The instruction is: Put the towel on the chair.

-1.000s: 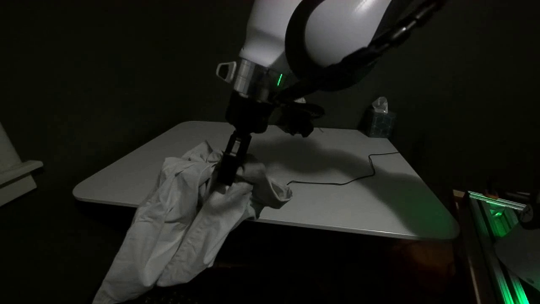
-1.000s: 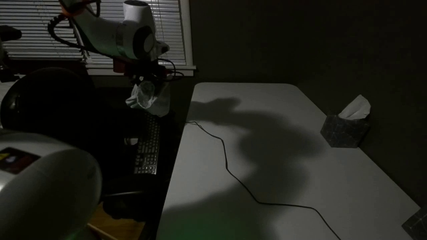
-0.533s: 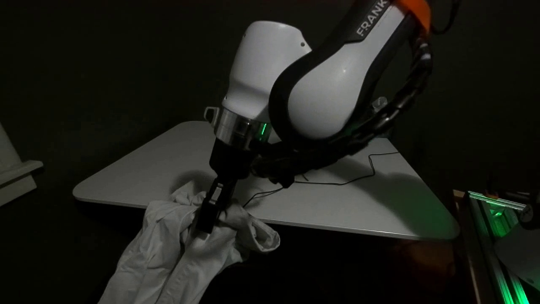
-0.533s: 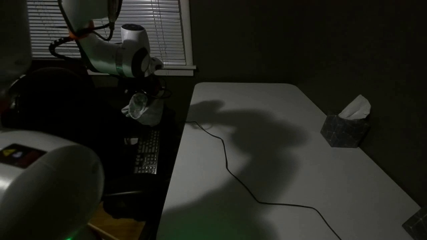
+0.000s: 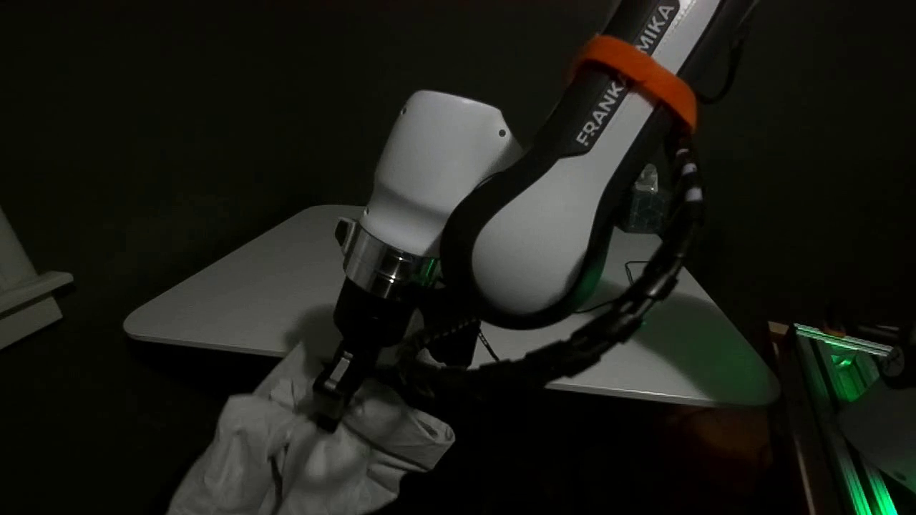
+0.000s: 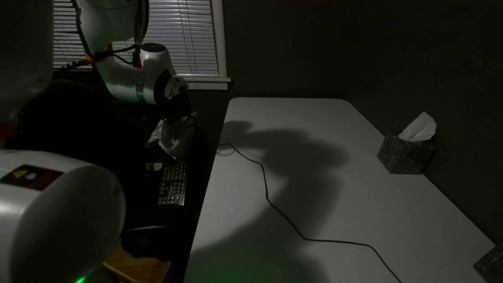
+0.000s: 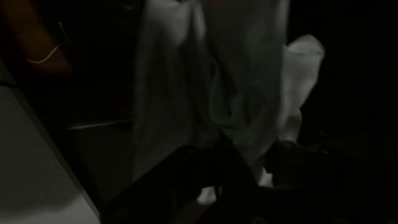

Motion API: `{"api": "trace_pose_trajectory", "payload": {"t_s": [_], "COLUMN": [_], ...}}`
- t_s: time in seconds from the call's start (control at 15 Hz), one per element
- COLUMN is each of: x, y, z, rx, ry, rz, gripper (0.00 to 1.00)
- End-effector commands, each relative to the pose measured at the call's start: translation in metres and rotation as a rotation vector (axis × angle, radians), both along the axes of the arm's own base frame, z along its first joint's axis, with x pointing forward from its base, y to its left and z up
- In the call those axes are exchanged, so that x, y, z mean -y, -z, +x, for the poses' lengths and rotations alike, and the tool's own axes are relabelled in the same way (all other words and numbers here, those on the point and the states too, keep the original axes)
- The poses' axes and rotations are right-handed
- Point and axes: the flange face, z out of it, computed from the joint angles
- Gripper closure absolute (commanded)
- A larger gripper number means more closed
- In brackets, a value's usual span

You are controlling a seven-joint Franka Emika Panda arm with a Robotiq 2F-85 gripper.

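Observation:
A pale, crumpled towel (image 5: 322,465) hangs from my gripper (image 5: 328,423) beyond the table's edge; its lower end is cut off by the frame. It also shows in an exterior view (image 6: 175,137) below the dark wrist, and in the wrist view (image 7: 168,102), dim and blurred. In the wrist view the gripper (image 7: 248,152) has its dark fingers close together with cloth in the narrow gap between them. The chair is very dark: a black backrest (image 6: 67,106) and an armrest (image 6: 153,230) show in an exterior view. Its seat is too dark to make out.
A white table (image 5: 222,286) stands beside the towel, its edge near the wrist. A thin black cable (image 6: 266,188) and a tissue box (image 6: 406,159) are on it. A keyboard (image 6: 173,184) lies near the chair. A blinded window (image 6: 188,43) is behind the arm.
My gripper has moved down and away from the tabletop with the towel, past the table's edge. The towel hangs lower and its folds look more bunched and spread.

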Motion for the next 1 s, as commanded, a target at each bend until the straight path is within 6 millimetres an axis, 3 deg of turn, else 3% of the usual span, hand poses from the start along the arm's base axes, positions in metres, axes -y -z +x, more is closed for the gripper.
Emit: {"api": "trace_pose_trajectory", "payload": {"t_s": [0.0, 0.27, 0.4, 0.67, 0.93], "x": [-0.013, -0.02, -0.014, 0.007, 0.034], "y": [0.015, 0.002, -0.018, -0.081, -0.139], "z": [-0.005, -0.015, -0.02, -0.019, -0.015], "rx": [-0.109, -0.256, -0.321, -0.341, -0.271], "ry": [-0.055, -0.129, -0.154, -0.209, -0.218], "rz": [-0.03, -0.104, -0.207, -0.4, -0.434], "gripper": [0.44, 0.13, 0.0, 0.0, 0.0]}}
